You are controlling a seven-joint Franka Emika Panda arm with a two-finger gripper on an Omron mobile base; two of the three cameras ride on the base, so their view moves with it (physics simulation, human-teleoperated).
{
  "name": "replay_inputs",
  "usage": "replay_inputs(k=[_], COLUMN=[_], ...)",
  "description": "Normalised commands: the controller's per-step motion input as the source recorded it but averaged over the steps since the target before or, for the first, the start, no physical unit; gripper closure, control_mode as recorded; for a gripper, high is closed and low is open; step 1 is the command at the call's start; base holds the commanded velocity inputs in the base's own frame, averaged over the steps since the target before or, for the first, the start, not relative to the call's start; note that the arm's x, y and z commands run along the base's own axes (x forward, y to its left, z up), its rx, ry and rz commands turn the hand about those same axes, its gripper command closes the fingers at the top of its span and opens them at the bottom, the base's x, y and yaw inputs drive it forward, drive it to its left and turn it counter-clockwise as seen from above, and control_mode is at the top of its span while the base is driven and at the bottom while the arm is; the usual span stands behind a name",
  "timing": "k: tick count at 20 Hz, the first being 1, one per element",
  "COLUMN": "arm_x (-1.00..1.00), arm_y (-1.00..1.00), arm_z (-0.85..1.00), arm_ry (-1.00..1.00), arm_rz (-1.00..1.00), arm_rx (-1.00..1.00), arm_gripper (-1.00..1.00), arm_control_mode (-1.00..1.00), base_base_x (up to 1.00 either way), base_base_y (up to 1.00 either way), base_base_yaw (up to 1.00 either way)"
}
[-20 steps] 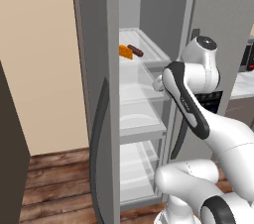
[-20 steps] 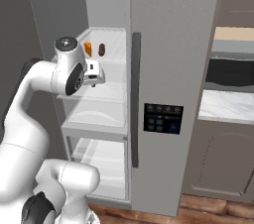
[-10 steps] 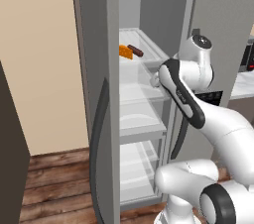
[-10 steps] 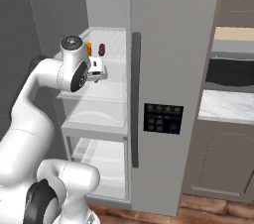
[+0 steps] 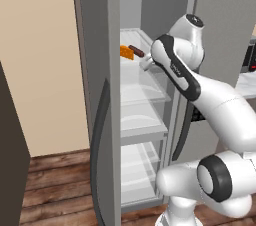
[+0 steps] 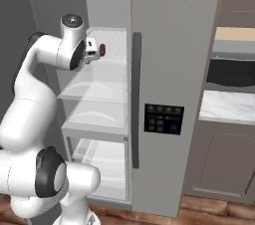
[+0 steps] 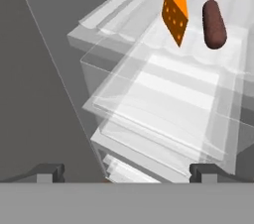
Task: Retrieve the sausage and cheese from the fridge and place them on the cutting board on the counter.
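The fridge stands with its left door swung open, white shelves showing. On an upper shelf lie the orange cheese wedge and, beside it, the dark reddish-brown sausage. My gripper is inside the open fridge at that shelf's height, a short way in front of both foods, touching neither. It is open, the fingertips wide apart with nothing between them. A stretch of the white marble counter lies right of the fridge. The cutting board is out of view.
The open fridge door with its long dark handle stands left of the arm. Lower glass shelves lie under the hand. The shut right door carries a dark control panel and a handle. Wooden floor runs below.
The hand has risen and reached further into the fridge, from the lower shelf level up to the shelf with the cheese and sausage. The jaws have stayed open.
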Motion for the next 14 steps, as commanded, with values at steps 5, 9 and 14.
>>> replay_inputs(k=[5, 9, 14], arm_x=[0.23, 0.41, 0.16], arm_y=[0.64, -0.06, -0.1], arm_z=[0.29, 0.0, 0.0], arm_ry=[0.0, 0.0, 0.0], arm_rz=[0.0, 0.0, 0.01], arm_rx=[0.0, 0.0, 0.0], arm_gripper=[-1.0, -1.0, -1.0], arm_control_mode=[-1.0, -1.0, -1.0], base_base_x=[0.0, 0.0, 0.0], base_base_y=[0.0, 0.0, 0.0], base_base_yaw=[0.0, 0.0, 0.0])
